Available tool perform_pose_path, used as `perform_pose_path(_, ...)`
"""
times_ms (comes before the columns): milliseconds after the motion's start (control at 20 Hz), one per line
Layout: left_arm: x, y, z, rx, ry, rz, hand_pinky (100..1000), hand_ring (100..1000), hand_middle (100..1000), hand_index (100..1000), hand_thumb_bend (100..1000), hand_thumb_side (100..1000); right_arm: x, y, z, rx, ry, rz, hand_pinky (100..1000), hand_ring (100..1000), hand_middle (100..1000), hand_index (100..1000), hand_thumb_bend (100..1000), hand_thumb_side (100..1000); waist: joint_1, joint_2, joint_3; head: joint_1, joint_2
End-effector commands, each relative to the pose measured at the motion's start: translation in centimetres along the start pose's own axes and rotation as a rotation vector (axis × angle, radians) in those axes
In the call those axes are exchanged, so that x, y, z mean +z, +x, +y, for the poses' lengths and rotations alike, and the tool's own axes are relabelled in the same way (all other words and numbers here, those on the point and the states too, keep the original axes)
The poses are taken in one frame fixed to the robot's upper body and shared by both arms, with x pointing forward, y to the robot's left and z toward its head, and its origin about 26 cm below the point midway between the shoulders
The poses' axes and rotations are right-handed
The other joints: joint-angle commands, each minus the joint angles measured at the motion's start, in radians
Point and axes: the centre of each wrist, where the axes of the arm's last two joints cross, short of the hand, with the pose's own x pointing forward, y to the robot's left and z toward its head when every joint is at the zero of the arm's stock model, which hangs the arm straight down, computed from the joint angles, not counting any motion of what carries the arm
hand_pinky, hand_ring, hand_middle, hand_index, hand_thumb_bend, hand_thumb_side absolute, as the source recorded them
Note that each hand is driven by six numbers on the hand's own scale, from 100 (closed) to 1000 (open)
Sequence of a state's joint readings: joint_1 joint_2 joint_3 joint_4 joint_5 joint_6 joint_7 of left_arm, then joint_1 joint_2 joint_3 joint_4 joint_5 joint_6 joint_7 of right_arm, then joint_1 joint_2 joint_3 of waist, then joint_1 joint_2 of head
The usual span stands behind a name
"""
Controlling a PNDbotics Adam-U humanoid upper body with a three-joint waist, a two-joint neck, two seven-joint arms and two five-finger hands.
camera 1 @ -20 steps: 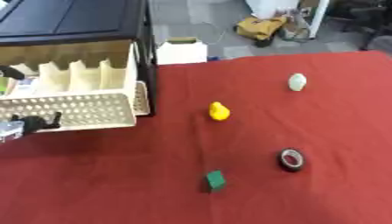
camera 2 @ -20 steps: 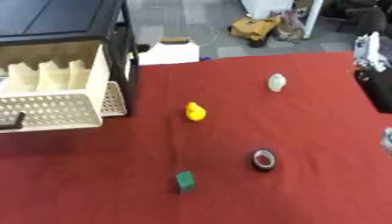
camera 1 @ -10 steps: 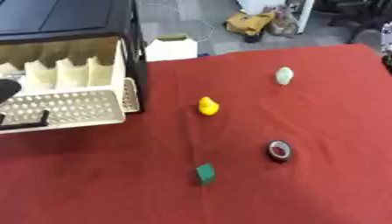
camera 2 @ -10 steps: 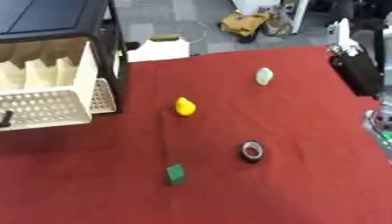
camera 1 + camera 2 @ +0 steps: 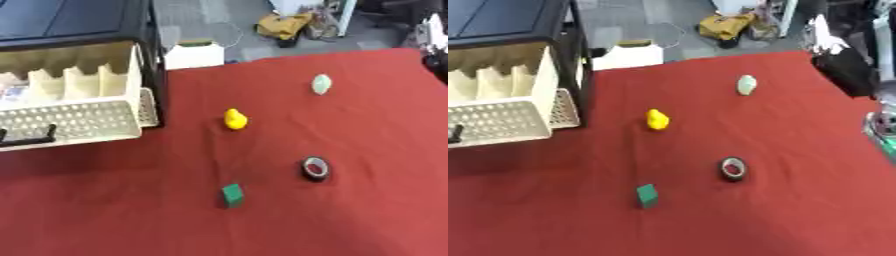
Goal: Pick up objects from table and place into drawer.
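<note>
Perforated cream drawer [image 5: 70, 120], yellow duck [image 5: 234, 119], black ring [image 5: 316, 168]

Right arm [image 5: 846, 70] at right edge, blurred.

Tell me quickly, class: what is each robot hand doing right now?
Left hand: not in view.
Right hand: partly visible at the right edge of the table; open or shut cannot be told.

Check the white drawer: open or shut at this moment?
Open. The white drawer is pulled out of the black cabinet, its perforated front standing forward over the red tablecloth and its divided compartments exposed from above.
</note>
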State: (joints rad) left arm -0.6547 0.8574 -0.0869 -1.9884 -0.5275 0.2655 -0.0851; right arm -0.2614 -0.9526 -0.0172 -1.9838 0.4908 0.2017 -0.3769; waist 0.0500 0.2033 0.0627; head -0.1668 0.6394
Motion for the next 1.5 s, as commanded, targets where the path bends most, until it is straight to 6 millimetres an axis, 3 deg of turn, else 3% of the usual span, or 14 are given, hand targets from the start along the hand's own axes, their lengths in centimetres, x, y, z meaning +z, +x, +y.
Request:
perform_pose_path(50, 0.2, -0.1, 0.1, 0.081, 0.170, 0.050, 100, 100, 100, 817, 544, 1000, -1.0, 0.4, -1.3, 0.052, 0.096, -0.062, 748, 783, 795, 867, 338, 937, 0.000, -0.020, 0.005, 0.034, 0.016)
perform_pose_path(400, 1.7, -0.5, -2.6, 0.208, 0.271, 0.173, 100, 100, 100, 793, 532, 1000, -1.4, 0.7, -1.6, 0.056, 0.307, -0.102, 763, 791, 797, 869, 441, 895, 0.005, -0.031, 0.013, 0.101, 0.031)
perform_pose_path(550, 1.8, -0.5, -2.9, 0.225, 0.277, 0.186, 100, 100, 100, 792, 531, 1000, -1.5, 0.7, -1.6, 0.060, 0.339, -0.111, 764, 791, 797, 869, 444, 894, 0.006, -0.032, 0.012, 0.109, 0.034)
perform_pose_path(700, 1.9, -0.3, -3.6, 0.269, 0.280, 0.212, 100, 100, 100, 783, 515, 1000, -1.2, 0.8, -1.3, 0.080, 0.418, -0.134, 776, 804, 802, 874, 518, 908, 0.004, -0.035, 0.013, 0.128, 0.039)
perform_pose_path(1000, 2.1, 0.1, -4.3, 0.304, 0.255, 0.229, 100, 100, 100, 777, 499, 1000, -0.7, 0.8, -0.8, 0.095, 0.528, -0.160, 796, 824, 802, 892, 588, 882, 0.003, -0.037, 0.011, 0.126, 0.035)
perform_pose_path(1500, 2.2, 0.6, -5.0, 0.333, 0.223, 0.232, 100, 100, 100, 772, 492, 1000, 0.0, 1.1, 0.0, 0.064, 0.704, -0.171, 813, 847, 785, 875, 628, 671, 0.005, -0.042, 0.011, 0.099, 0.030)
